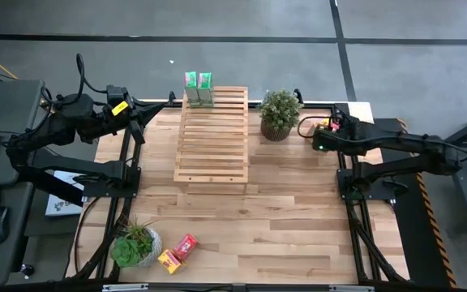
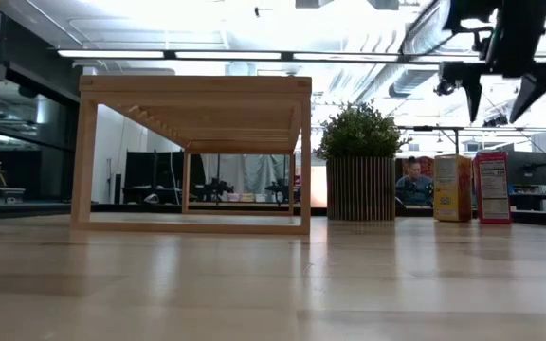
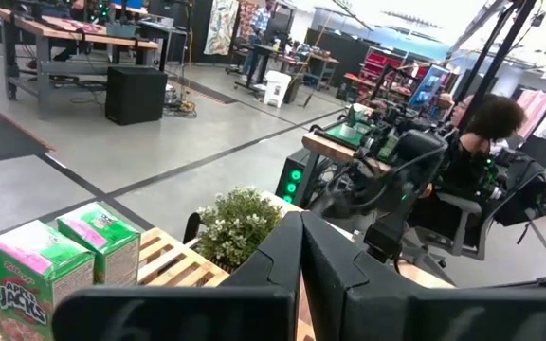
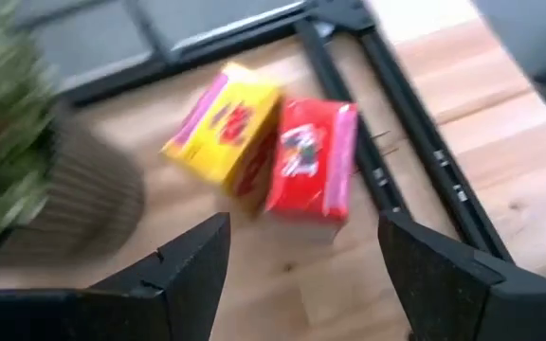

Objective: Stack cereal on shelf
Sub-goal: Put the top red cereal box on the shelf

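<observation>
1. Right gripper [image 4: 301, 260]: jaws open, above yellow box [image 4: 224, 133] and red box [image 4: 311, 159] standing at table's [image 1: 298, 235] far right edge.
2. Left gripper [image 3: 301, 275]: shut, empty, far left corner.
3. Green boxes [image 1: 199, 89]: shelf's [image 1: 212, 138] far edge.

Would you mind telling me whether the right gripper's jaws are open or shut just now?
Open: in its wrist view the right gripper shows a wide gap between its fingers, above the yellow cereal box and red cereal box.

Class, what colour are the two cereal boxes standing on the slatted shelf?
Green, clearest in the left wrist view: the cereal boxes on the shelf.
</observation>
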